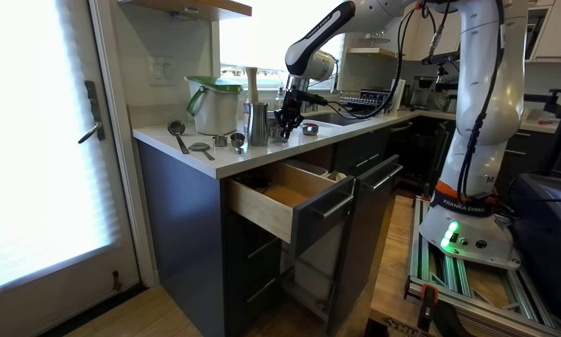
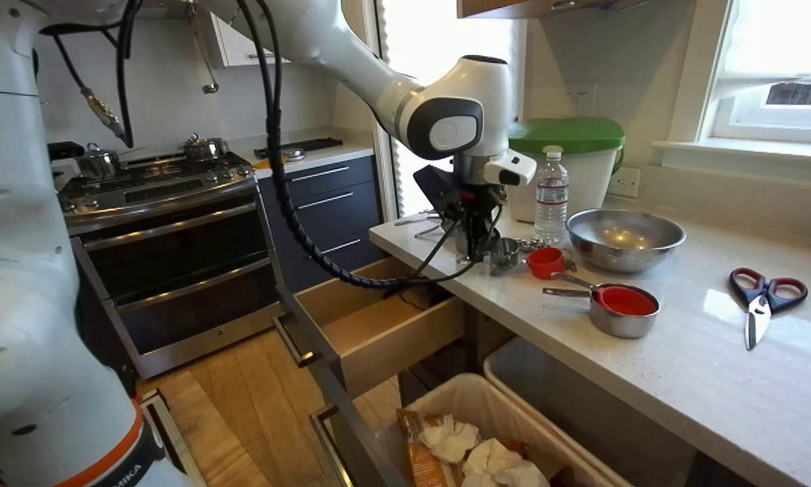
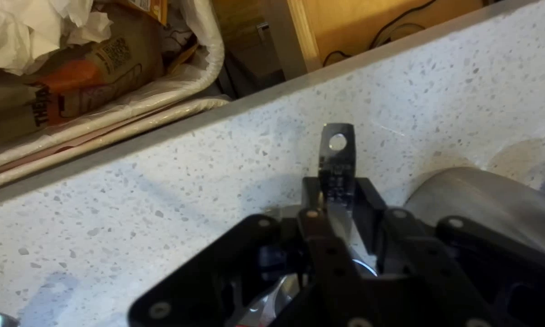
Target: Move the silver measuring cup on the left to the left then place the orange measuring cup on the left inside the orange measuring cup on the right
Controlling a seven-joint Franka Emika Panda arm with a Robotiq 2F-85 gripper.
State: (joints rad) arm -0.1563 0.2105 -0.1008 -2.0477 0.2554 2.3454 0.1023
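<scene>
squeezing the flat handle (image 3: 337, 156) of a silver measuring cup (image 2: 504, 253), the claw (image 3: 338, 193) is closed tight on it, low by the tabletop (image 2: 703, 379). a tall metal tumbler (image 1: 258, 124) stands near the claw. in an exterior view, one orange-red measuring cup (image 2: 545, 262) sits near the silver one. a second orange-red cup (image 2: 627, 299) is more to the right, inside a bigger silver cup (image 2: 623, 326). a shiny bowl (image 2: 625, 260) and a water bottle (image 2: 552, 203) are behind them.
</scene>
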